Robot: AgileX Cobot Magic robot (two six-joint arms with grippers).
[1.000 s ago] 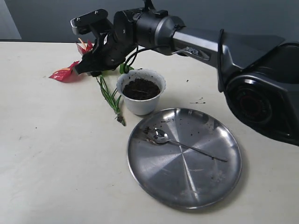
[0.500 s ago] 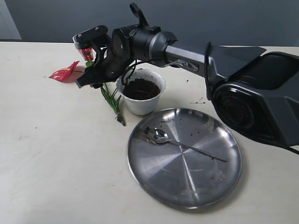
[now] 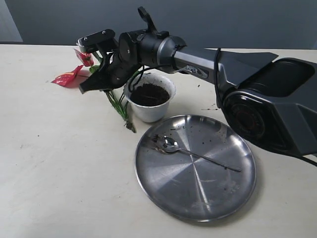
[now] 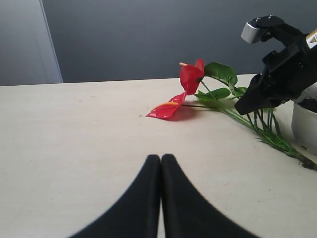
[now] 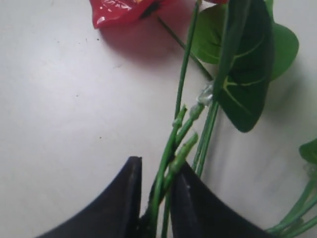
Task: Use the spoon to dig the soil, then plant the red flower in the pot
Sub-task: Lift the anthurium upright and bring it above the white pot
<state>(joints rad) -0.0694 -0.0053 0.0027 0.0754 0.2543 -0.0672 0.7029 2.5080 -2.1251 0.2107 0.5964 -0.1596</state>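
The red flower lies on the table left of the pot; one bloom (image 3: 67, 78) rests flat and the other (image 3: 85, 58) stands raised. Its green stems (image 3: 116, 101) run down to a root end beside the pot. My right gripper (image 3: 91, 84) reaches across and is closing on the stems (image 5: 183, 99) between the fingers (image 5: 156, 166). The white pot (image 3: 148, 113) stands upright with dark soil (image 3: 148, 94) inside. The spoon (image 3: 171, 145) lies on the steel plate. My left gripper (image 4: 161, 157) is shut on nothing above bare table, facing the blooms (image 4: 190, 77).
The large round steel plate (image 3: 198, 193) sits in front of the pot, with soil crumbs near the spoon's bowl. The right arm's dark base (image 3: 277, 109) fills the right side. A few soil specks (image 3: 210, 106) lie on the table right of the pot.
The right gripper's wrist has rolled and it has settled lower on the stems. The upper bloom has shifted slightly left. Pot, spoon and plate have not moved.
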